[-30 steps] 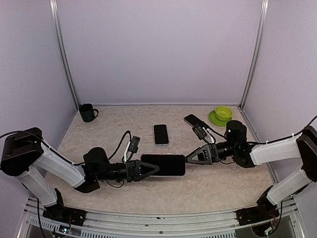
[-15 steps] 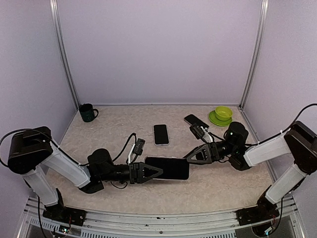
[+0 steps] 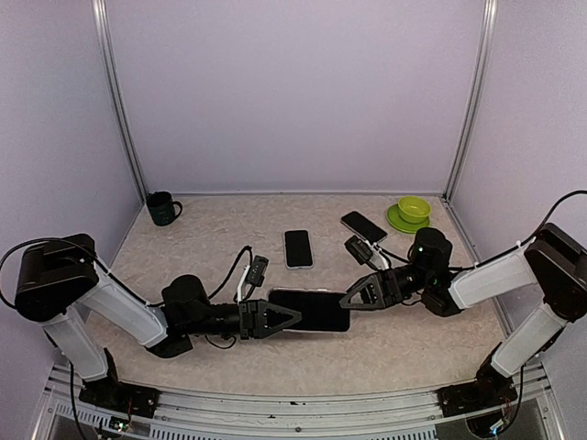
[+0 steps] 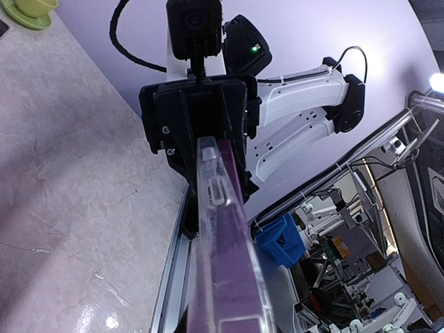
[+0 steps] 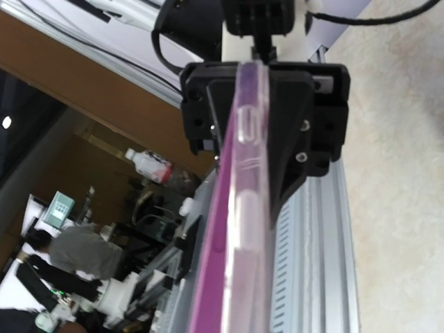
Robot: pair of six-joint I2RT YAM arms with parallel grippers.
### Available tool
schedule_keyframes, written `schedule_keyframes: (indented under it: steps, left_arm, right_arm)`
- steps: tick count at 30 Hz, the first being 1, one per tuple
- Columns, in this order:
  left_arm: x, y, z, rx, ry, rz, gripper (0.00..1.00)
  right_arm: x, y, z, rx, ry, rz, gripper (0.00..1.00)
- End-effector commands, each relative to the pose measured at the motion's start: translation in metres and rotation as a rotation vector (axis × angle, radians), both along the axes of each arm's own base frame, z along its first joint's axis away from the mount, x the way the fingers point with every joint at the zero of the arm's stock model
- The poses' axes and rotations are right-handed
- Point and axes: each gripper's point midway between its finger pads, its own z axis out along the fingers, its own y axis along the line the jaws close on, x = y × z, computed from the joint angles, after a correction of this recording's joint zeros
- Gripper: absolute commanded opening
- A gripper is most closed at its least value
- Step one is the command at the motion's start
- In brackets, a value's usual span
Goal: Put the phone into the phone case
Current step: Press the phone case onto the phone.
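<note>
Above beige marbled tabletop (image 3: pixel 413 353), left gripper (image 3: pixel 292 317) pinches one short end of likely stiff, slick clear plastic phone case (image 4: pixel 220 243); right gripper (image 3: pixel 346 301): hold unclear.

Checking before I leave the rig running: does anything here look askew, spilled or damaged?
Nothing stands out. The clear case spans straight between left pincer and right pincer, two phones lie flat, mug and bowl upright.

Table (image 3: pixel 183 247) bears mug (image 3: pixel 162 208), phone (image 3: pixel 298 248), another phone (image 3: pixel 364 226), green saucer (image 3: pixel 400 221).
</note>
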Motion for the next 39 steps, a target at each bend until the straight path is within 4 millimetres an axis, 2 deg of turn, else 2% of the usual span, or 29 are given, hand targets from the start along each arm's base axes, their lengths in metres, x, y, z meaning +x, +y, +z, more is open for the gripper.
schedule_keyframes:
  steps: [1, 4, 6, 9, 12, 14, 16, 18, 19, 23, 25, 32, 39]
  left_arm:
    - [0.0, -0.001, 0.033, -0.112, -0.065, 0.001, 0.0]
    - [0.001, -0.002, 0.03, -0.105, -0.058, 0.003, 0.0]
    - [0.003, -0.002, 0.027, -0.094, -0.051, 0.012, 0.06]
    - [0.009, -0.002, 0.019, -0.063, -0.037, 0.038, 0.13]
    - [0.014, -0.002, 0.013, -0.029, -0.033, 0.064, 0.14]
    - [0.017, -0.003, 0.012, -0.011, -0.038, 0.081, 0.12]
    - [0.019, -0.002, 0.009, 0.009, -0.043, 0.095, 0.03]
    - [0.021, -0.001, 0.008, 0.023, -0.055, 0.111, 0.0]
    - [0.021, 0.0, 0.007, 0.027, -0.06, 0.112, 0.0]
    - [0.021, 0.003, 0.013, 0.013, -0.081, 0.123, 0.0]
    - [0.021, 0.007, 0.019, -0.005, -0.091, 0.132, 0.0]
    - [0.021, 0.021, 0.033, -0.065, -0.114, 0.169, 0.0]
    - [0.02, 0.025, 0.037, -0.097, -0.112, 0.172, 0.0]
  right_arm:
    - [0.0, 0.005, 0.009, 0.015, -0.034, 0.003, 0.17]
    - [0.001, 0.006, 0.01, 0.016, -0.033, 0.003, 0.06]
    - [0.002, 0.007, 0.01, 0.008, -0.028, -0.001, 0.0]
    - [0.01, 0.011, 0.004, -0.028, -0.023, -0.034, 0.0]
    - [0.019, 0.013, -0.004, -0.085, -0.024, -0.082, 0.0]
    - [0.022, 0.013, -0.005, -0.101, -0.029, -0.1, 0.0]
    - [0.023, 0.014, -0.004, -0.11, -0.039, -0.106, 0.0]
    - [0.022, 0.013, -0.001, -0.105, -0.045, -0.102, 0.0]
    - [0.021, 0.013, 0.001, -0.102, -0.048, -0.097, 0.03]
    - [0.019, 0.013, 0.0, -0.103, -0.038, -0.081, 0.3]
    - [0.018, 0.012, -0.002, -0.105, -0.027, -0.071, 0.38]
    - [0.014, 0.012, -0.005, -0.094, -0.01, -0.065, 0.47]
    - [0.012, 0.019, -0.014, -0.113, -0.004, -0.069, 0.48]
